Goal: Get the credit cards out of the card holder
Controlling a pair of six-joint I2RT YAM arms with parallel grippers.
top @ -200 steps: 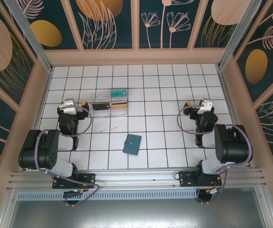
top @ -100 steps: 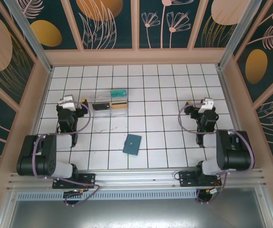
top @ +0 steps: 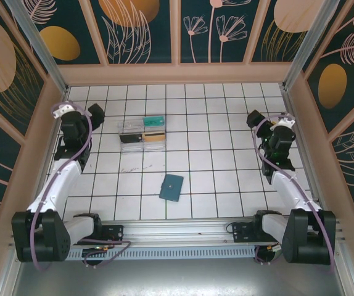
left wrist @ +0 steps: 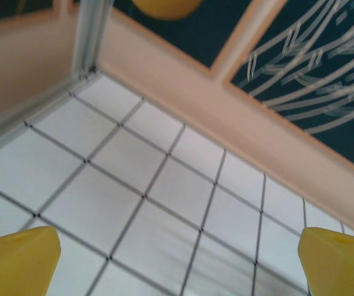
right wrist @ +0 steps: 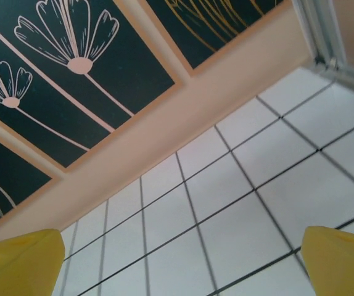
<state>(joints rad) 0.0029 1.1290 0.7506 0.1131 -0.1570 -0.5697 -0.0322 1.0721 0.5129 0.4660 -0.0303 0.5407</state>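
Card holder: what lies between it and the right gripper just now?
Nothing. In the top external view, the stretch from the right gripper to the card holder is bare white tiles.

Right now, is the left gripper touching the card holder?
Apart. The top external view shows the left gripper by the far-left wall, with bare white tiles plainly between it and the card holder near the table's middle.

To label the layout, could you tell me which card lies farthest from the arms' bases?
The teal card: it sits a row behind the orange-tan card and the black card.
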